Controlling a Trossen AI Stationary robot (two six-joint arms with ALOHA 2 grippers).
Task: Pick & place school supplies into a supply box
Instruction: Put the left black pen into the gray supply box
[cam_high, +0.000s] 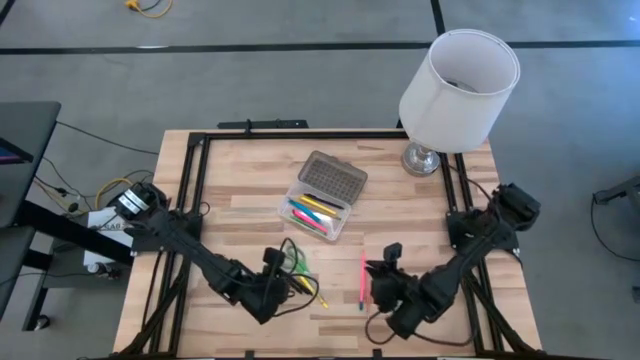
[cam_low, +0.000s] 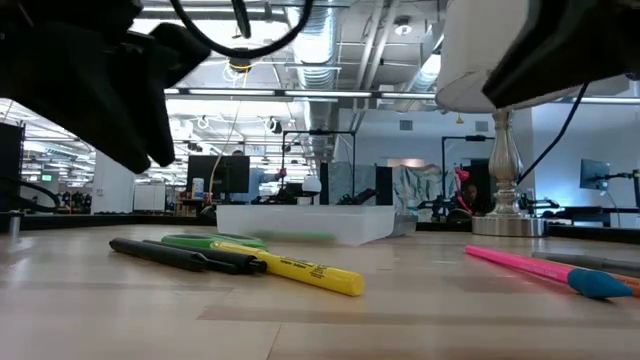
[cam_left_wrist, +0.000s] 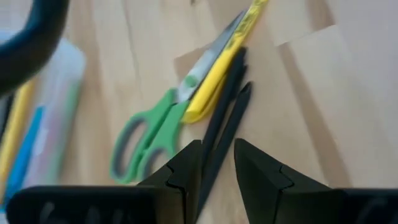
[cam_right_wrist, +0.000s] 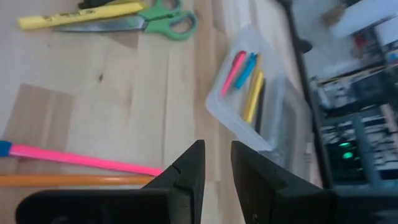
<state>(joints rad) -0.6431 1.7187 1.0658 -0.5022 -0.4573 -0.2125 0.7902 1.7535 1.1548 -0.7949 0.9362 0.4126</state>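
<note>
Left gripper (cam_left_wrist: 216, 167) low over two black pens (cam_left_wrist: 225, 124), fingers narrowly parted astride one, beside green scissors (cam_left_wrist: 152, 134) and yellow marker (cam_left_wrist: 214, 78). Right gripper (cam_right_wrist: 216, 163) narrow, empty, above pink pen (cam_right_wrist: 81, 158). Supply box (cam_high: 322, 196) mid-table, open, holding pens.

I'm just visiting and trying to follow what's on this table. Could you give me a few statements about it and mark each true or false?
1. The supply box lies open with pens already inside. True.
2. The green-handled scissors are inside the supply box. False: they lie on the table outside it, beside a yellow marker.
3. The left gripper is above a black pen that runs between its fingers. True.
4. The right gripper is holding the pink pen. False: the pen lies on the table and the gripper holds nothing.
5. The lamp stands in the table's centre. False: it stands at a far corner, on the right arm's side.
</note>
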